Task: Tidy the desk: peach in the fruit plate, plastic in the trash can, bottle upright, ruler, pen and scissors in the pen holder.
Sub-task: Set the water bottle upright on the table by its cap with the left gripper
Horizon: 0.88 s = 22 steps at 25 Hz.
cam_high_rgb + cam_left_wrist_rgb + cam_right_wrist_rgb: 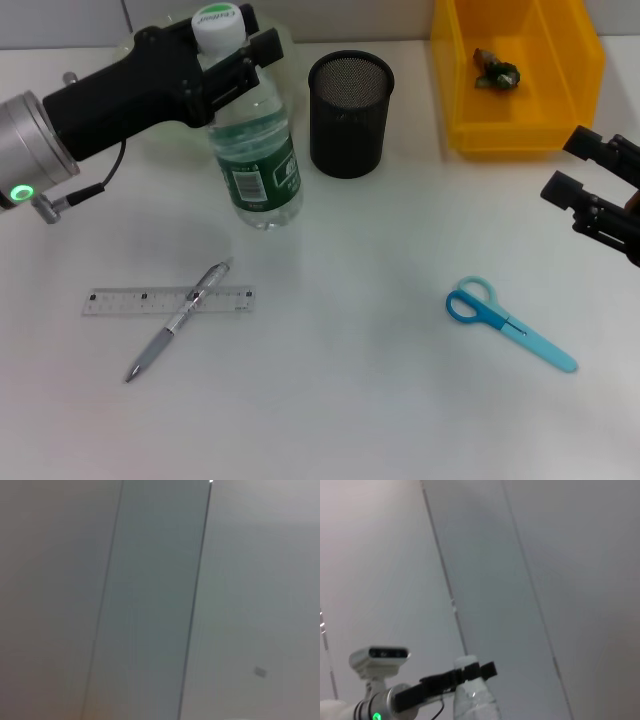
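White desk surface [360, 420] fills the head view, with a plain wall behind in both wrist views. Held up off the desk near the back is a clear plastic water bottle [255, 165] with a green label and a white cap printed green; the left gripper [228, 52] is closed around its neck just under the cap, and the right wrist view shows the same grip [470, 672] from afar. Just beside the bottle stands a black mesh pen holder [350, 115], and further right a yellow bin [520, 75] holds a small crumpled dark wrapper [497, 70]. Nearer the front, a grey pen [178, 320] lies tilted across a clear ruler [130, 301], touching it. Blue scissors [508, 323] lie closed, well apart on the right. The right gripper [600, 195] hangs at the right edge with fingers spread, holding nothing
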Tool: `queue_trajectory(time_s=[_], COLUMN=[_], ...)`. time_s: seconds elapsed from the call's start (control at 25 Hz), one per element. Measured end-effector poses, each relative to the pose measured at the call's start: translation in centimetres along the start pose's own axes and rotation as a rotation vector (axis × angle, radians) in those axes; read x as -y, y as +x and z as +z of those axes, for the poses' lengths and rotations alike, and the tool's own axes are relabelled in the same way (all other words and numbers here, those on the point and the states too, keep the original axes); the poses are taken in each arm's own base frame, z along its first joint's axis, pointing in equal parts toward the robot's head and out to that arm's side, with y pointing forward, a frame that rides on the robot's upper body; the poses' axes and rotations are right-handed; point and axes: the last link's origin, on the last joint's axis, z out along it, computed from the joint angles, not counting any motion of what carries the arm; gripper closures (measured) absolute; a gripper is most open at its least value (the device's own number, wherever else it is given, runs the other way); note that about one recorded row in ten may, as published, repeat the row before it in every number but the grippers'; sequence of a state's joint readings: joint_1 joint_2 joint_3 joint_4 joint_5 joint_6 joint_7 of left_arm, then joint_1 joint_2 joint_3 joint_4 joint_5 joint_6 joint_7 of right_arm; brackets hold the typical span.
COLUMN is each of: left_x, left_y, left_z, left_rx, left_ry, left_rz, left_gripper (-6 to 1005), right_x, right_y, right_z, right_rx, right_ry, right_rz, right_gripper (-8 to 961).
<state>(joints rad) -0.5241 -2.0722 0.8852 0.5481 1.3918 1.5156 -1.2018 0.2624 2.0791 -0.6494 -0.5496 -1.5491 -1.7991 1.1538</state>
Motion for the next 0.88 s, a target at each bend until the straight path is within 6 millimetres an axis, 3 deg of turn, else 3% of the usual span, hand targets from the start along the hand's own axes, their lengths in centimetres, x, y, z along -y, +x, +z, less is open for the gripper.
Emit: queue_trajectory(time_s=[0.32, 0.88], left_x=[0.7, 0.5], left_y=[-1.3, -2.6], left_z=[-0.3, -1.6], left_rx=[-0.033, -0.006], left_ry=[0.105, 0.144], left_rz=[0.021, 0.094], left_gripper=[564, 564], right_x=[-0.1, -0.2], right_y=[0.7, 1.0], right_z=[-0.1, 0.2], right_rx=[0.021, 0.029], right_ry=[0.024, 0.024], right_rz=[0.020, 0.041], right_gripper=[180, 181])
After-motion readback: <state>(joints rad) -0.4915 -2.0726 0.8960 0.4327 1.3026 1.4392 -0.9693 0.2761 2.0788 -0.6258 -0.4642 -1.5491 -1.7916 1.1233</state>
